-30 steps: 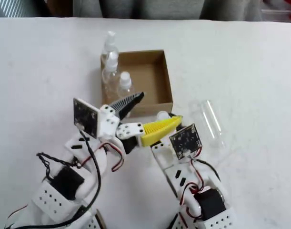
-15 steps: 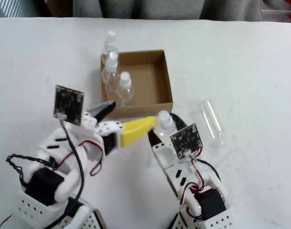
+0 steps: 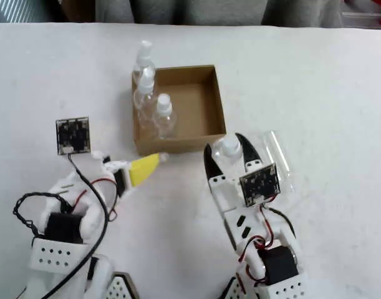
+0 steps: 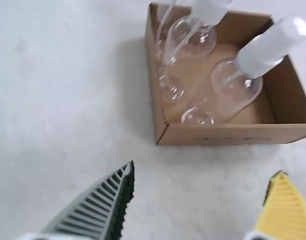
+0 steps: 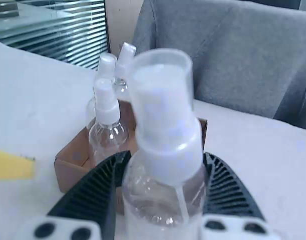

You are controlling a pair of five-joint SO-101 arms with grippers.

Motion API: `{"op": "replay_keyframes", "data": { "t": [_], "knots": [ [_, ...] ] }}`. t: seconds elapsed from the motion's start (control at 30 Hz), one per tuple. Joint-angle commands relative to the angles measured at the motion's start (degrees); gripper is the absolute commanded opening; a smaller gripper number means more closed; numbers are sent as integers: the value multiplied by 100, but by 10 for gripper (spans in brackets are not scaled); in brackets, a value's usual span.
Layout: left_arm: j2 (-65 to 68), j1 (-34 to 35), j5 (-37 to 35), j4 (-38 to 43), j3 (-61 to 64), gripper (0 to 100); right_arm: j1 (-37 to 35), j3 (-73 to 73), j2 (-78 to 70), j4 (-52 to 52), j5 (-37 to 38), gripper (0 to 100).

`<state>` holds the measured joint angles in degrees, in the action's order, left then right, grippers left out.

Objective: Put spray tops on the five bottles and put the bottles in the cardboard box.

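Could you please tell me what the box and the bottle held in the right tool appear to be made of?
The box looks like plain brown cardboard, matte, with folded walls. The held bottle seems clear glossy plastic: its dip tube shows through, though glass cannot be ruled out. Its spray top looks like translucent white plastic.

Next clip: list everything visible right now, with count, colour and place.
open cardboard box: one, brown, mid-table
plastic bottles with white spray tops: three, clear, standing in the box along one wall
held spray-topped bottle: one, clear, upright in the right gripper
lying bottle: one, clear, no top seen, on the table beside that gripper
table: one, white
chair back: one, grey, behind the table
left gripper: black and yellow, open, near the box
right gripper: black, shut
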<state>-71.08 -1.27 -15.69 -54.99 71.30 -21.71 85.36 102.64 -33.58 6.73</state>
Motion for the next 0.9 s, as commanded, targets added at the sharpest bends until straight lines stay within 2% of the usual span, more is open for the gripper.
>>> {"op": "replay_keyframes", "data": {
  "t": [0.0,0.1,0.17,0.23,0.3,0.4,0.5,0.67,0.87],
  "knots": [
    [-75,92,-62,35,211,408,84,-202,48,523,-26,108],
    [-75,92,-114,114,457,407,92,-211,40,875,-26,108],
    [-75,92,-440,343,659,404,154,-211,40,1042,-44,108],
    [-75,84,-580,633,862,356,163,-211,31,1262,-26,108],
    [-75,92,-571,976,1002,249,171,-211,31,1508,-26,108],
    [-75,224,-545,1626,1099,2,171,-211,31,1763,-26,108],
    [-75,374,-246,1820,1257,85,163,-211,31,1824,-26,108],
    [-75,242,-105,2127,1582,23,163,-211,31,2079,-26,108],
    [-75,224,325,2884,2031,24,154,-211,22,2273,-26,108]
  ]
}}
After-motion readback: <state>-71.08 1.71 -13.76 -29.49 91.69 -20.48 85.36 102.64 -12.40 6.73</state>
